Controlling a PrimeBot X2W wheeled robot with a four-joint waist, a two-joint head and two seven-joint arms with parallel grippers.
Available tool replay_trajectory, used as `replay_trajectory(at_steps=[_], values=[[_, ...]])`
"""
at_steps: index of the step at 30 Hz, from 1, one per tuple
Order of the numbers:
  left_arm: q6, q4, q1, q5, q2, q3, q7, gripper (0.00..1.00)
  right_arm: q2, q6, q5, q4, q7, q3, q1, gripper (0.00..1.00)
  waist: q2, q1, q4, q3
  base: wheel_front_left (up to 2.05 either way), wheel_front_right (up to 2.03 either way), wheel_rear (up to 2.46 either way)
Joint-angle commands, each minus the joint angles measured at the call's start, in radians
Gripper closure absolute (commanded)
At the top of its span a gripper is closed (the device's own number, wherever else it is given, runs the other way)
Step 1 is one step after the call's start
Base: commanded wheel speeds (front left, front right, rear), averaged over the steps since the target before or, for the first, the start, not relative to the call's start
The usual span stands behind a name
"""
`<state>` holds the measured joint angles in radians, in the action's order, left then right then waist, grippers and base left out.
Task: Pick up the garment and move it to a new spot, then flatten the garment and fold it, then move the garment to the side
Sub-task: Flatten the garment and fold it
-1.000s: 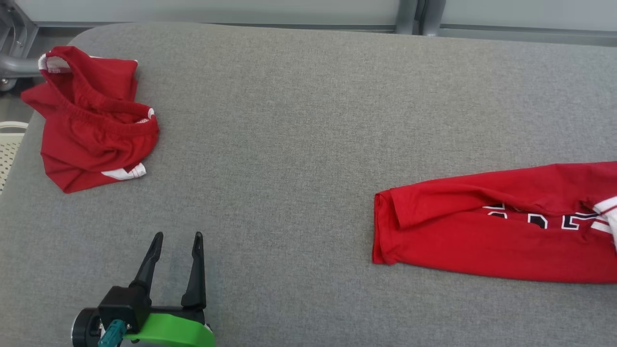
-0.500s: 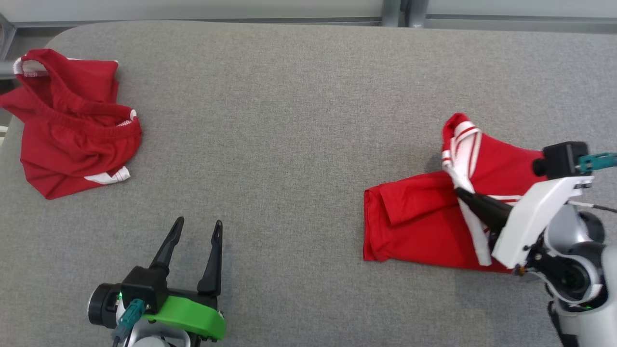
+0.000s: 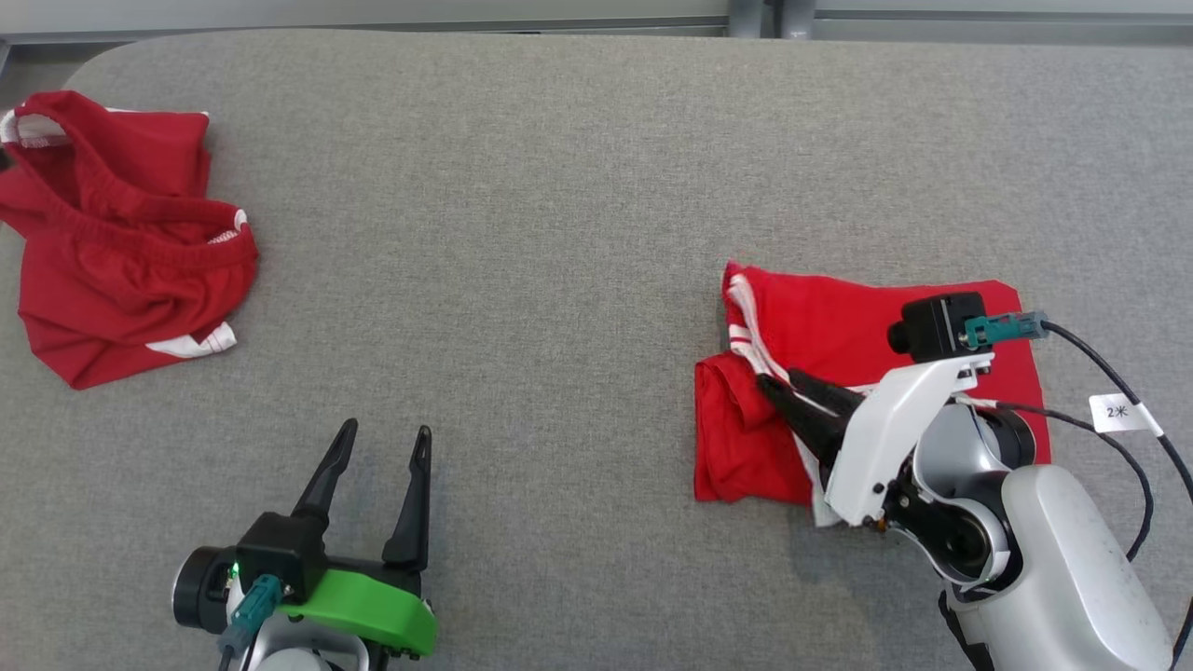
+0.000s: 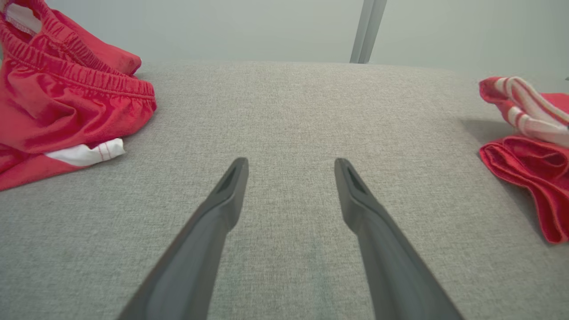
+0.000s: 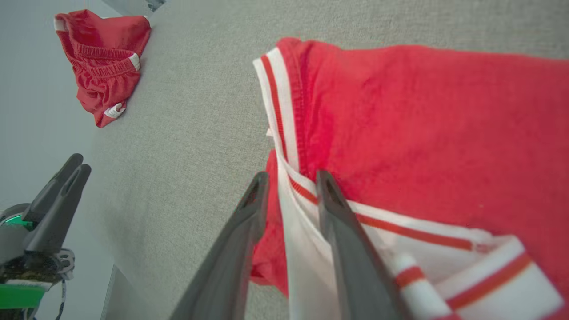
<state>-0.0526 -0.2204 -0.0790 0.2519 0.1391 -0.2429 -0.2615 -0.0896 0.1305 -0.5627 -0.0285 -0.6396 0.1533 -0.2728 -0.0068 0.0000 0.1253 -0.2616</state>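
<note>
The red jersey (image 3: 839, 317) with white striped trim lies on the right of the grey padded table (image 3: 559, 186), folded over itself into a short stack. My right gripper (image 3: 769, 382) rests low on its left part, opening to release the white striped trim, which runs between the two fingers in the right wrist view (image 5: 291, 175). The upper red layer (image 5: 422, 133) lies flat beyond the fingers. My left gripper (image 3: 385, 431) hovers open over bare table at the lower left, well apart from the jersey (image 4: 533, 169). Nothing is between its fingers (image 4: 291, 162).
A crumpled pair of red shorts (image 3: 121, 261) with an elastic waistband lies at the table's far left; it also shows as shorts (image 4: 53, 98) in the left wrist view. Bare grey table stretches between the two garments. A cable with a white tag (image 3: 1118, 412) trails from the right wrist.
My right gripper carried the striped edge leftward over the jersey and lowered it, so the long garment is now folded to about half its length. The head camera shifted. The left gripper moved slightly.
</note>
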Motion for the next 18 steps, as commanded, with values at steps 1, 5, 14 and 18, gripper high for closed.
replay_trajectory(at_steps=[1, 5, 14, 18], values=[[-0.001, 0.0, -0.001, -0.011, 0.002, 0.007, -0.005, 0.0, 0.006, 0.0, -0.006, 0.012, 0.017, -0.002, -0.013, 0.0, 0.0068, 0.0, -0.01, 0.002, 0.0, 0.0, 0.0], [0.001, 0.0, 0.014, -0.015, 0.01, 0.018, -0.005, 0.0, 0.013, 0.0, -0.022, 0.066, 0.044, -0.022, -0.015, 0.0, 0.0068, 0.0, -0.021, 0.007, 0.0, 0.0, 0.0], [0.019, 0.047, 0.067, -0.007, 0.009, 0.059, -0.005, 0.0, -0.042, 0.0, -0.061, 0.338, -0.028, -0.28, 0.093, 0.0, 0.0068, 0.0, -0.053, 0.009, 0.0, 0.0, 0.0], [0.014, 0.063, 0.065, -0.01, -0.001, 0.056, -0.005, 0.0, -0.113, 0.0, -0.004, 0.293, -0.068, -0.389, 0.146, 0.0, 0.0068, 0.0, -0.055, -0.007, 0.0, 0.0, 0.0]])
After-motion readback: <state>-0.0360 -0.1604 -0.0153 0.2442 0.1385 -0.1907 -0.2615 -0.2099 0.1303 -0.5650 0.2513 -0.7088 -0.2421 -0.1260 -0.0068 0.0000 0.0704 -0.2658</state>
